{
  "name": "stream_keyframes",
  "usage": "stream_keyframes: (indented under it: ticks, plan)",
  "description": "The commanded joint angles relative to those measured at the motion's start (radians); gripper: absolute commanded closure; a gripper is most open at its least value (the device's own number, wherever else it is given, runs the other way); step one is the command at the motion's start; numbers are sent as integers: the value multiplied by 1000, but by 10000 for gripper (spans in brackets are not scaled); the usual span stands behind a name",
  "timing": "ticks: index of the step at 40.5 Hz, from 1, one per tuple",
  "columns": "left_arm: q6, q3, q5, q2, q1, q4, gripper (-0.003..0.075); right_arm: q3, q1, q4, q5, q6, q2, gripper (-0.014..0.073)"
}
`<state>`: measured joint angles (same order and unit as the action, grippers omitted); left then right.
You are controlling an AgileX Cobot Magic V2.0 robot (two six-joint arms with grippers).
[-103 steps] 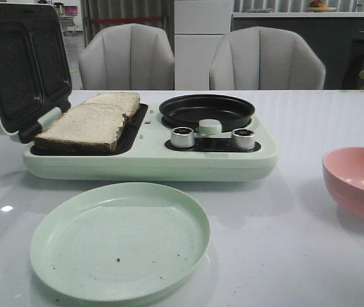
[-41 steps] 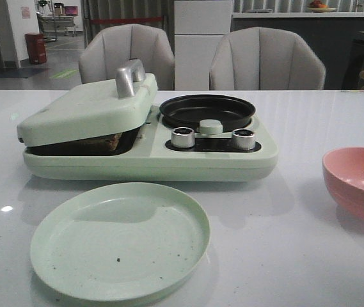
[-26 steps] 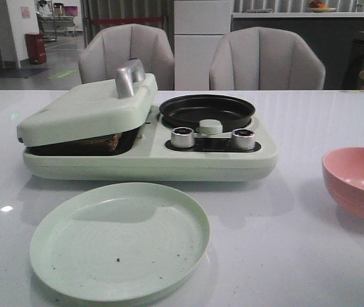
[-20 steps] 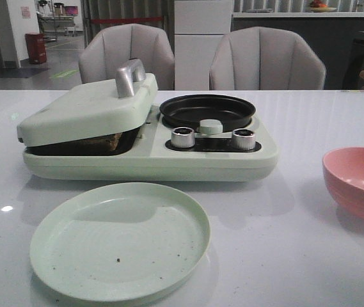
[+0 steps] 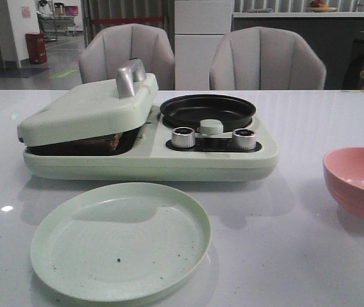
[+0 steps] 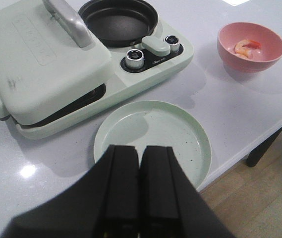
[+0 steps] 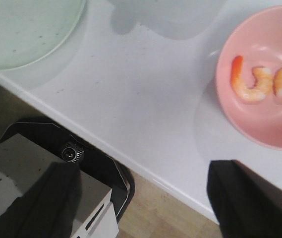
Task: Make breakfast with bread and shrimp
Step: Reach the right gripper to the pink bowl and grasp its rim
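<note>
I have the left gripper (image 6: 140, 186) pinched nearly together with nothing in it, hanging over the near edge of the surface (image 5: 284, 243) above the pale green plate (image 5: 121, 240). The right gripper (image 7: 141, 198) has its two fingers spread wide apart and empty, out past the surface's edge near the pink bowl (image 7: 264, 119). The shrimp (image 7: 250, 82) lie in that bowl, two curled pieces side by side on its floor; in the front view only a sliver shows over the rim. The bread (image 5: 102, 142) sits under the lowered lid (image 5: 89, 109) of the green sandwich maker (image 5: 150, 160), a strip of brown crust showing in the gap, since the lid rests tilted and not flat. I judge the shrimp to be light, soft and probably slick, easy to crush or squirt out of a pinch, so I would take one across the thick middle of its curl, not by the thin orange tail. The bread should be light and compressible, best taken at a crust edge. There is embossed lettering on the lid and small print by the knobs (image 6: 136, 58), but I cannot read either.
</note>
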<state>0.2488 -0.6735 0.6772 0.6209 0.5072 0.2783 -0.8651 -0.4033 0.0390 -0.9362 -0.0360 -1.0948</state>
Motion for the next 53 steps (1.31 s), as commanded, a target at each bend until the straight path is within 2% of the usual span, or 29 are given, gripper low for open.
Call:
stream_keyframes:
  ticks: [1, 9, 16, 27, 43, 47, 53]
  plan:
    - [-8, -29, -70, -1, 7, 14, 619, -103, 108, -27, 4, 5, -76, -26]
    - [-8, -29, -70, -1, 7, 14, 619, -185, 353, -27, 23, 5, -203, -26]
    - [-8, -29, -70, -1, 7, 14, 619, -222, 471, -24, 68, 4, -296, -26]
    - [-8, -29, -70, -1, 7, 14, 619, -222, 474, -26, 238, -8, -422, -26]
    - [-8, -29, -70, -1, 7, 14, 619, -222, 474, -27, 283, -8, -558, -22]
    - [-8, -29, -72, -1, 7, 14, 619, -222, 474, -39, 284, -8, -571, 55]
    - [-8, -29, -72, -1, 7, 14, 619, -222, 474, -39, 286, -8, -574, 291]
